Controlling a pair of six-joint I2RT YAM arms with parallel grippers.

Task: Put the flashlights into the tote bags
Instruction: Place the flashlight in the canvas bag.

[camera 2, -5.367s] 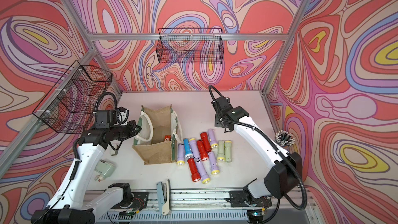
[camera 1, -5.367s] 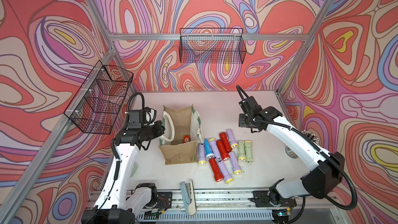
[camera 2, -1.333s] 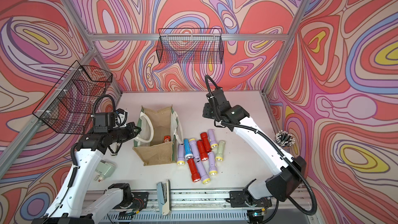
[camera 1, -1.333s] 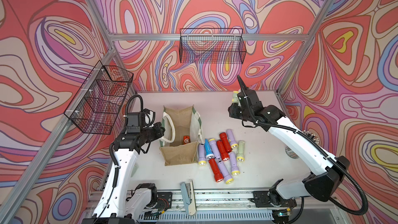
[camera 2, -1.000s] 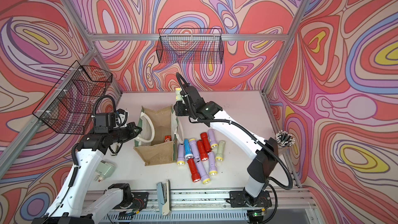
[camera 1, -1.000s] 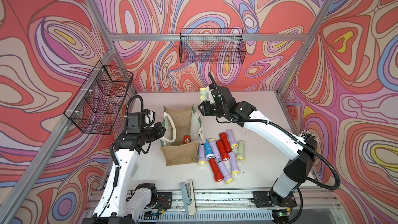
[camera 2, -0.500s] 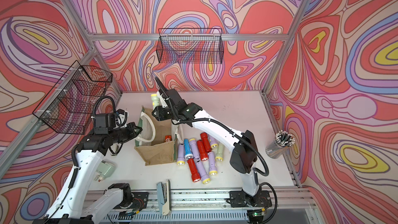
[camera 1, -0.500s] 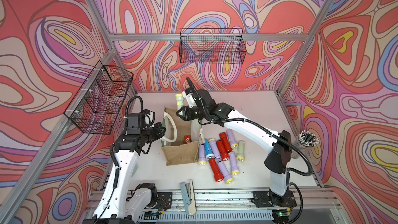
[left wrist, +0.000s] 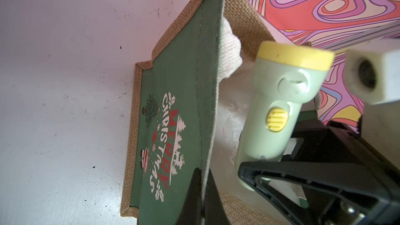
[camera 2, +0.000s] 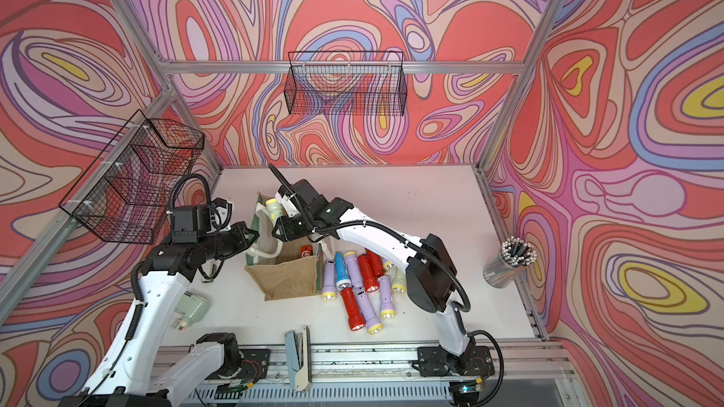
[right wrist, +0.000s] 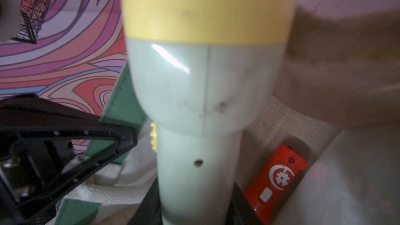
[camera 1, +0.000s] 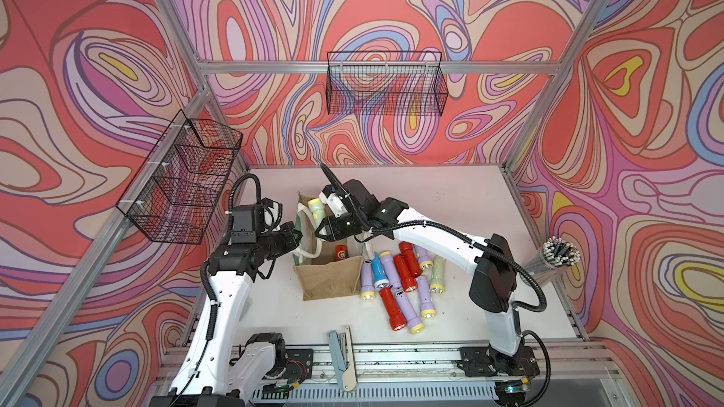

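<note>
We note: right gripper (camera 1: 322,225), clamped on pale-green plastic flashlight (camera 1: 315,208), has arrived above tan jute tote bag (camera 1: 331,279) (left gripper (camera 1: 295,233) pinching its rim); drop due.

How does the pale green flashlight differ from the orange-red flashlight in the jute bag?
The pale green plastic flashlight is held by the right gripper over the tan jute tote bag; the orange-red plastic flashlight lies free on its floor. The green one shows a yellow lens rim; the orange-red one shows none.
</note>
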